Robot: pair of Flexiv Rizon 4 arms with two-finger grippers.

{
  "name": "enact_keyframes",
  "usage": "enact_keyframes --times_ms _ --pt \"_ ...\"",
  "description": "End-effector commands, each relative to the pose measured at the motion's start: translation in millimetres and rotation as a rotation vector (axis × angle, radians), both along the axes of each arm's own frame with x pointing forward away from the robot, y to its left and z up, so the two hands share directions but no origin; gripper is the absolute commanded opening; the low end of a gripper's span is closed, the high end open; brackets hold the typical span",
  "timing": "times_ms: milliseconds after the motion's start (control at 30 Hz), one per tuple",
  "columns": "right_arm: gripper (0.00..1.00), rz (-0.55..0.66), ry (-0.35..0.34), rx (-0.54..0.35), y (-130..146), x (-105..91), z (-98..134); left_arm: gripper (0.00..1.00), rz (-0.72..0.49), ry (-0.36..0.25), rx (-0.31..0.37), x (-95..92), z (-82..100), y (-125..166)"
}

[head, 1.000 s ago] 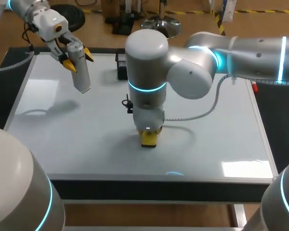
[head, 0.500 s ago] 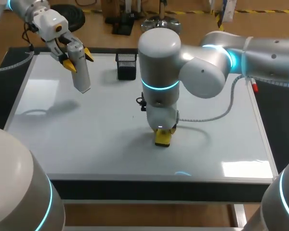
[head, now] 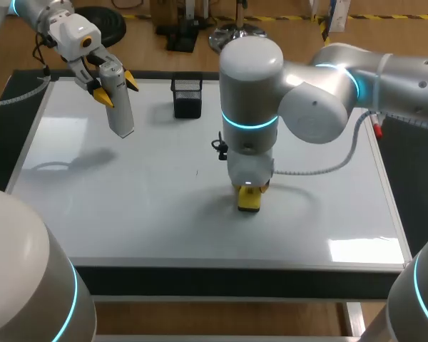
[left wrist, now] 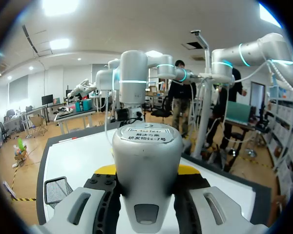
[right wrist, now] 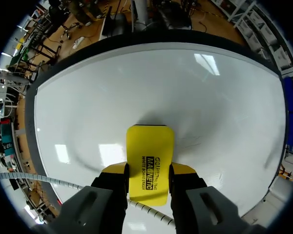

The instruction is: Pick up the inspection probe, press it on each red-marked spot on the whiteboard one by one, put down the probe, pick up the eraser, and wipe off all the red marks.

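A silver inspection probe (head: 119,103) hangs tilted above the whiteboard's (head: 128,206) far left corner, with my left gripper (head: 108,85) shut on its upper end. The left wrist view shows the probe (left wrist: 146,156) between the yellow fingertips (left wrist: 105,169). My right gripper (head: 249,191) points straight down at the board's middle, shut on a yellow eraser (head: 249,201) that rests flat on the surface. Seen from the right wrist, the eraser (right wrist: 149,158) sticks out ahead of the gripper (right wrist: 147,170) on the white board (right wrist: 136,83). No red marks show on the board.
A black mesh holder (head: 187,97) stands at the board's far edge, between the two arms. A red marker (head: 376,129) lies by the right frame. A tiny dark speck (head: 197,172) sits left of the eraser.
My right arm has slid the eraser to the right across the board, slightly toward its far edge. The left arm and the probe have stayed still.
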State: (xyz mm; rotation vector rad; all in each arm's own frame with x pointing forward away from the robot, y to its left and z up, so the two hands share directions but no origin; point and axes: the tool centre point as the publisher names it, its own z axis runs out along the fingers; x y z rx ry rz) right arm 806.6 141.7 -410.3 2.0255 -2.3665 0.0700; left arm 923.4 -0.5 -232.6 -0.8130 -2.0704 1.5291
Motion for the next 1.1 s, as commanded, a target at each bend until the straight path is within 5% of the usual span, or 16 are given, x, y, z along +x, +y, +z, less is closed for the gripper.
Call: enact_keyframes --times_ms 33,400,1100 --pt "0.00 0.012 -0.004 0.028 -13.7 9.0 22.6 0.00 -0.003 0.000 0.000 0.8 0.8 0.3" --pt "0.00 0.064 -0.013 0.017 -19.2 40.5 50.1 0.00 -0.003 0.000 0.000 0.8 0.8 0.3" --pt "0.00 0.072 -0.020 0.024 -19.3 52.6 52.7 0.00 -0.003 0.000 0.000 0.8 0.8 0.3"
